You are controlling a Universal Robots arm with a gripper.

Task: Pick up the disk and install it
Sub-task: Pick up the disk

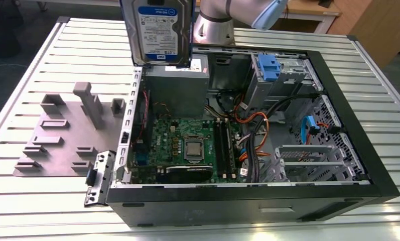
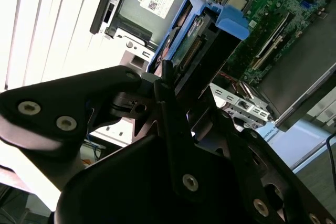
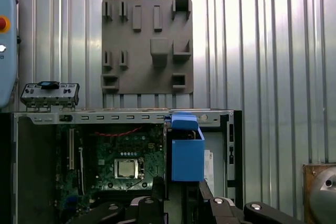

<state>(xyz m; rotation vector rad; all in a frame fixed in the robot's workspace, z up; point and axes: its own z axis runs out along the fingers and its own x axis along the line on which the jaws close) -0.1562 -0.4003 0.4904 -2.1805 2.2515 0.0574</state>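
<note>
Exterior view's left is showing a grey fixture plate (image 1: 62, 135) lying on the slatted metal worktop (image 1: 45, 211), with a loose metal bracket (image 1: 98, 176) sitting just beside the open computer case (image 1: 253, 206). Moving rightward, the disk (image 1: 156, 30) is hanging upright in the air above the case's rear corner, over the grey power supply box (image 1: 176, 90), its label facing the camera. Further right, the motherboard (image 1: 186, 145) and then the drive cage (image 1: 280, 75) with its blue latch are lying exposed. In the second wrist view the pincer (image 2: 165, 82) is gripping the disk (image 2: 202, 45) by one end, its jaws closing on the sides of the blue frame. The disk is looking stiff, dense and fairly heavy for its size. Its smooth metal is likely risking a slip under a light squeeze, and the plastic frame is probably giving a little. The connector edge and circuit side are looking fragile, so the long framed edges are seeming the safest hold, away from the connector.
</note>
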